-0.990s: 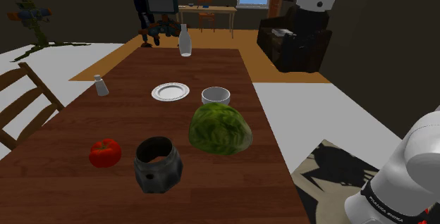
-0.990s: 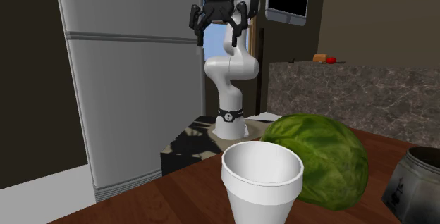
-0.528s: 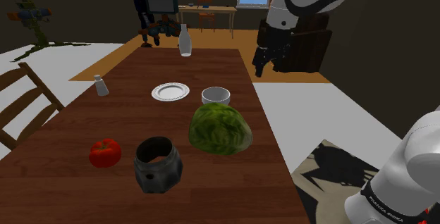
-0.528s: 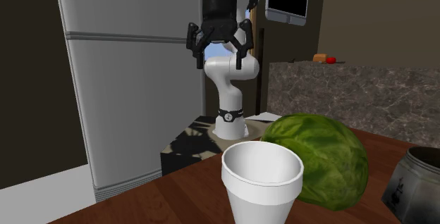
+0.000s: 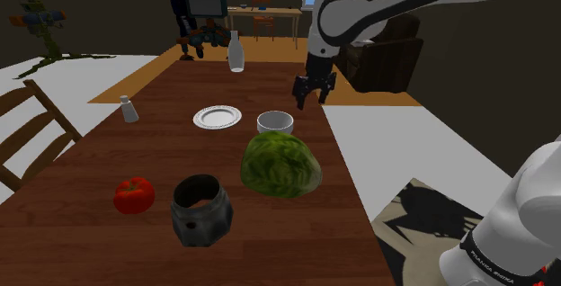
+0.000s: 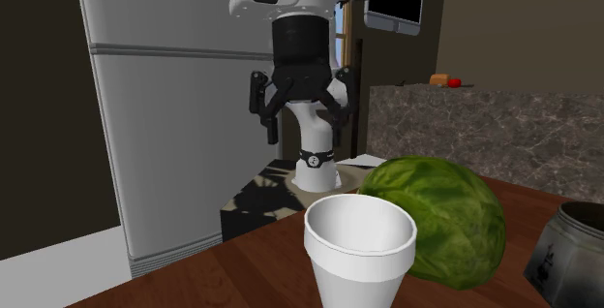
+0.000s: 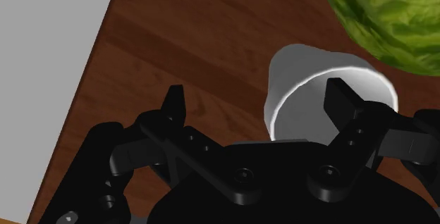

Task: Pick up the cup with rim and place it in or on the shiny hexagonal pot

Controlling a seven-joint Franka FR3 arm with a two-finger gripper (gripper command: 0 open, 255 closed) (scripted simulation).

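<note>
A white cup with a rim (image 5: 275, 121) stands upright on the brown wooden table (image 5: 162, 163), just behind a green cabbage. The same cup (image 6: 359, 248) fills the foreground of the second exterior view. A dark, dull hexagonal pot (image 5: 201, 210) sits near the table's front, its edge (image 6: 571, 243) showing at the second exterior view's right. My black gripper (image 5: 313, 89) hangs open above the table, up and to the right of the cup in the shoulder view. In the wrist view the open gripper (image 7: 258, 94) holds nothing, and the cup (image 7: 317, 82) lies below, close to one fingertip (image 7: 342, 96).
The cabbage (image 5: 280, 163) lies between cup and pot. A tomato (image 5: 134, 194), a white plate (image 5: 218, 117), a shaker (image 5: 129, 109) and a bottle (image 5: 235, 52) stand on the table. A chair (image 5: 27, 131) is at the left; a fridge (image 6: 174, 112) stands behind the arm.
The arm has swung down and toward the shoulder view's left, bringing the gripper from high at the right to just above the table near the cup. The fingers stayed open.
</note>
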